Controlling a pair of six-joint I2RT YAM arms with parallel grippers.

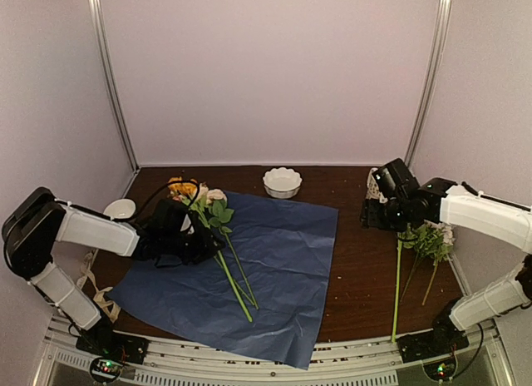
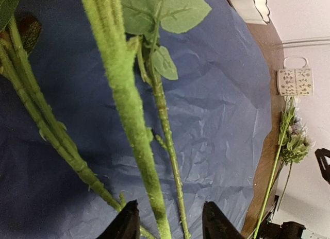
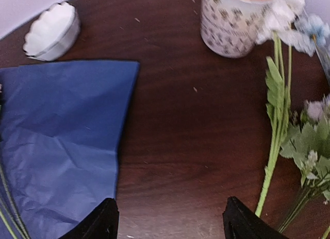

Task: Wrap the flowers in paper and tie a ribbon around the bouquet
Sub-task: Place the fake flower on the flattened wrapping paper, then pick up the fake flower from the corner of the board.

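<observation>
The bench [image 1: 366,269] is carrying everything, and the paper [image 1: 283,261] is lying flat across its middle, dark face up. It is turned askew, so one corner is reaching the near edge.

The flowers [image 1: 222,261] are lying on the paper's left half. Their long stems are running from the far left to the near right, with the blooms pointing toward the far-left corner and the cut ends toward me. A second bunch [image 1: 428,240] is lying on bare wood well to the right of the paper. Its stems are running almost straight toward the near edge, with the heads at the far end.

The left pincer [image 2: 170,223] is sitting low over the flowers. Its jaws are standing apart, with one fuzzy stem passing loosely between them. The right pincer [image 3: 170,223] is hovering over bare bench between the paper and the second bunch, its jaws spread wide and gripping nothing.

A patterned mug [image 3: 232,28] is standing at the far right beside that bunch's heads, with something orange showing at its mouth. A scalloped white bowl [image 1: 283,182] is sitting just beyond the paper's far edge, and I cannot tell its contents. A smaller white bowl [image 1: 120,209] is sitting at the far left. The ribbon [image 1: 100,296] is lying crumpled off the paper's left corner.
</observation>
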